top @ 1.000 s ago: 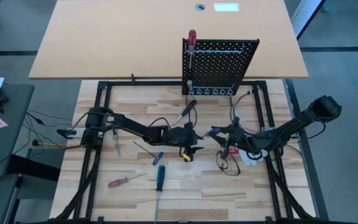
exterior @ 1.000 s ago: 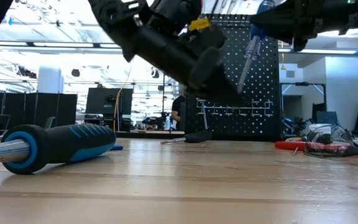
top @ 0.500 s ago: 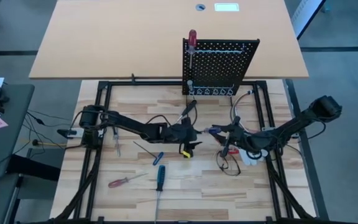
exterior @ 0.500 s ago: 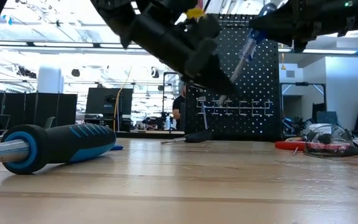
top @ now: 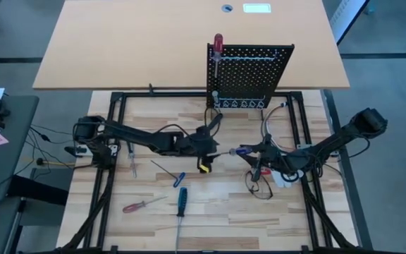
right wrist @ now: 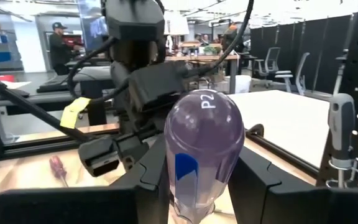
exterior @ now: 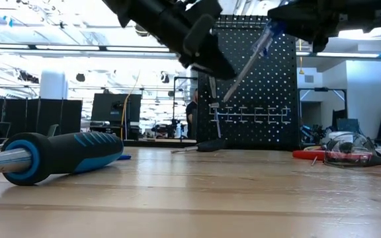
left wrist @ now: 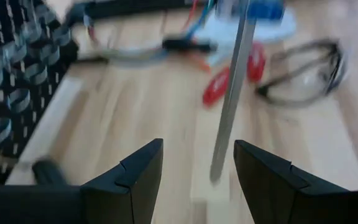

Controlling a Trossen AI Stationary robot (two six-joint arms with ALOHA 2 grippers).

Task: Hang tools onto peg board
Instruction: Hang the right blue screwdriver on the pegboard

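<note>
The screwdriver [right wrist: 204, 155], clear-handled with a blue stripe, sits clenched in the right gripper [top: 249, 151], held in the air above the table [top: 217, 204], shaft [left wrist: 229, 106] slanting toward the left arm. The left gripper [top: 217, 151] has pulled back and risen over the last second; its fingers [left wrist: 129, 180] stand apart, empty, either side of the shaft tip without touching. A handover looks likely but is not made. The peg board [top: 256, 74] stands behind, one red-handled driver [top: 218, 44] already hung. The handle end reads "P2".
</note>
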